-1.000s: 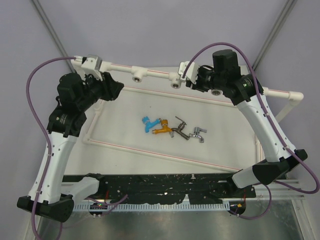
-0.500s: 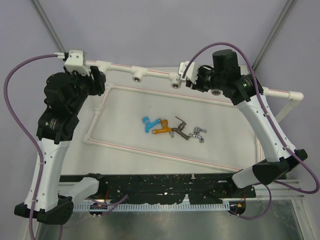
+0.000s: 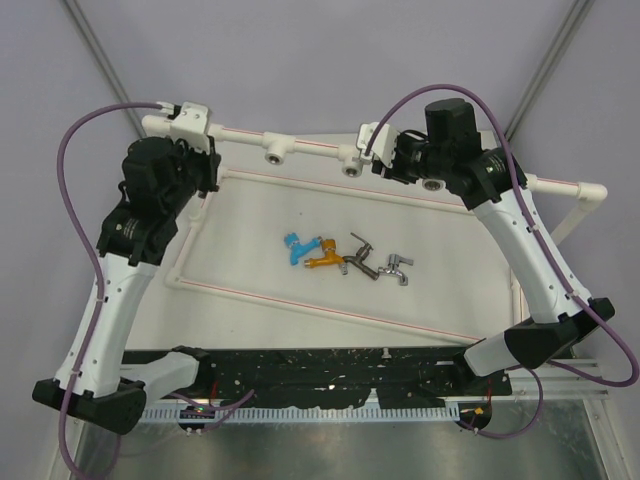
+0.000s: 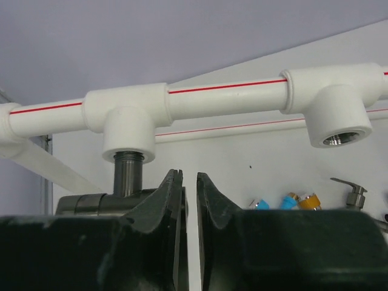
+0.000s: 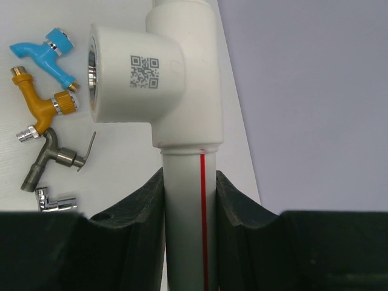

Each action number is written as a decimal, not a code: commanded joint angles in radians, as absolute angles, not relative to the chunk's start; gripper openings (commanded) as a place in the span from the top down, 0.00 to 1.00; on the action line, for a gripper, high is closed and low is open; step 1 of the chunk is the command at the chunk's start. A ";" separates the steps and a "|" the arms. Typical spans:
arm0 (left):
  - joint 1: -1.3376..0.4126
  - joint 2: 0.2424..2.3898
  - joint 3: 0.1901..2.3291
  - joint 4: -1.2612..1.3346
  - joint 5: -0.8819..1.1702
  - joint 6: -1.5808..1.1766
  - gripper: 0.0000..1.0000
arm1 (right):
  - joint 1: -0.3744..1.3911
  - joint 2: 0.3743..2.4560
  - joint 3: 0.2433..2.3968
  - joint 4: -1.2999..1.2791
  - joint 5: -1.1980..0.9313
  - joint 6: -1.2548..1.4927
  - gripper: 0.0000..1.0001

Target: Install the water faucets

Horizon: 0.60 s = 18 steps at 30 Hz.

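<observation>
Left hand [image 4: 188,177] is clenched on nothing, its fingers almost together just right of the dark-grey faucet [image 4: 126,174], whose threaded stem stands in the left tee socket [image 4: 126,136] of the white pipe frame [image 4: 224,97]. Well apart from it, mid-counter [image 3: 440,290], lie the blue faucet [image 3: 293,246], orange faucet [image 3: 322,259], dark metal faucet [image 3: 357,256] and chrome faucet [image 3: 398,268]. All are likely rigid and light, the chrome one probably slippery, so each is best pinched across its body, threaded end free. Right hand [image 5: 189,182] clamps the frame's pipe below a tee, apparently to steady it.
</observation>
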State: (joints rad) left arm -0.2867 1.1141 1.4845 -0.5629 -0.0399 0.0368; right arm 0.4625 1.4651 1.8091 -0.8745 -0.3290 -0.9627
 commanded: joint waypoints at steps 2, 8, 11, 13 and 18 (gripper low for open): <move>-0.359 1.177 1.434 -0.744 0.038 0.054 0.78 | 0.483 1.542 1.782 -0.896 -0.468 -0.897 0.95; -0.357 1.117 1.520 -0.709 0.046 -0.044 0.38 | 0.483 1.540 1.784 -0.896 -0.466 -0.897 0.95; -0.345 1.074 1.594 -0.677 0.055 -0.095 0.24 | 0.485 1.539 1.781 -0.896 -0.468 -0.897 0.95; -0.310 1.049 1.621 -0.655 0.061 -0.136 0.20 | 0.485 1.537 1.778 -0.896 -0.466 -0.899 0.95; -0.091 1.020 1.644 -0.661 0.101 -0.247 0.16 | 0.485 1.534 1.775 -0.896 -0.465 -0.902 0.95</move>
